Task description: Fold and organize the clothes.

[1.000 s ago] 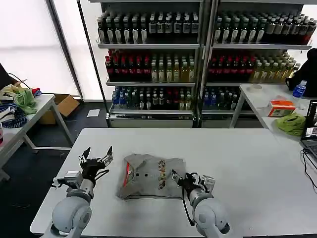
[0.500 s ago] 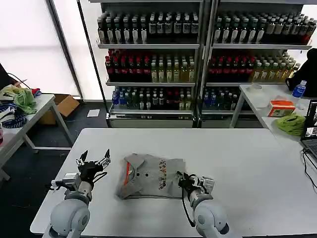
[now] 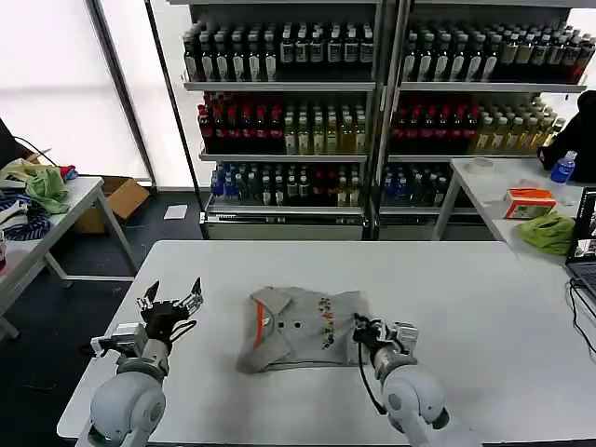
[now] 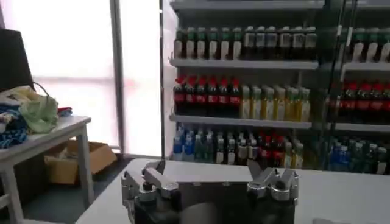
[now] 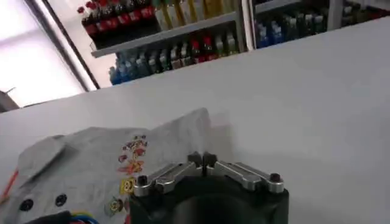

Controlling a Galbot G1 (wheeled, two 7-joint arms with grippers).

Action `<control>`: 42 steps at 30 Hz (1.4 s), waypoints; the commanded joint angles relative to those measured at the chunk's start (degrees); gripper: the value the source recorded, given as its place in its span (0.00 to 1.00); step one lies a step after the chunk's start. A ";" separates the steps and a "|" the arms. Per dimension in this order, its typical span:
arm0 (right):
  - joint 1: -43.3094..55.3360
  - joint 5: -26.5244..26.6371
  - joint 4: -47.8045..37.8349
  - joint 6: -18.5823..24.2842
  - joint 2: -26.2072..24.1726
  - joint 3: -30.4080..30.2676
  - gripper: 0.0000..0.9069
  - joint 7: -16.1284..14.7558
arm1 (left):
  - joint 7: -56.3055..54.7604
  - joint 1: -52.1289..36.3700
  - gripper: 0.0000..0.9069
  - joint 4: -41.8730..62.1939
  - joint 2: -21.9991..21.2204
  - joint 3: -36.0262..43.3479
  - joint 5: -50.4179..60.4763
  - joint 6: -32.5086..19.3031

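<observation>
Right gripper (image 3: 359,328): fingertips pinched together at the shirts' right edge, looks like it's gripping the fabric, hard to be sure.
Shirts (image 3: 298,328): folded grey stack sitting mid-table (image 3: 466,298), cartoon print and orange-trimmed collar facing up.
Left gripper (image 3: 169,298): hanging wide open, well left of the stack.

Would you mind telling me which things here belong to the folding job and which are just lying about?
Job:
- folded grey clothes on the white table
- right tool, shut at the pile's edge
- left tool, open, off to the pile's side

Lying about:
- drink shelves
- green cloths
- orange box
- cardboard box
</observation>
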 commanded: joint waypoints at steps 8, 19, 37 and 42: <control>0.26 -7.16 -1.64 -0.36 -6.14 2.95 1.00 -3.81 | 0.12 0.40 1.00 -0.25 -0.89 0.24 0.34 0.26; -5.07 -8.94 11.37 2.86 -6.55 5.48 1.00 -6.92 | 0.36 2.18 1.00 -1.35 -1.01 0.10 0.71 0.36; -9.28 -1.60 14.38 -1.48 -8.45 -1.71 1.00 -1.25 | 0.55 3.71 1.00 -1.96 -1.50 -0.06 0.77 0.49; -8.80 -4.12 13.12 -1.51 -7.84 -2.75 1.00 0.34 | 0.53 3.65 1.00 -1.77 -1.69 -0.34 0.70 0.38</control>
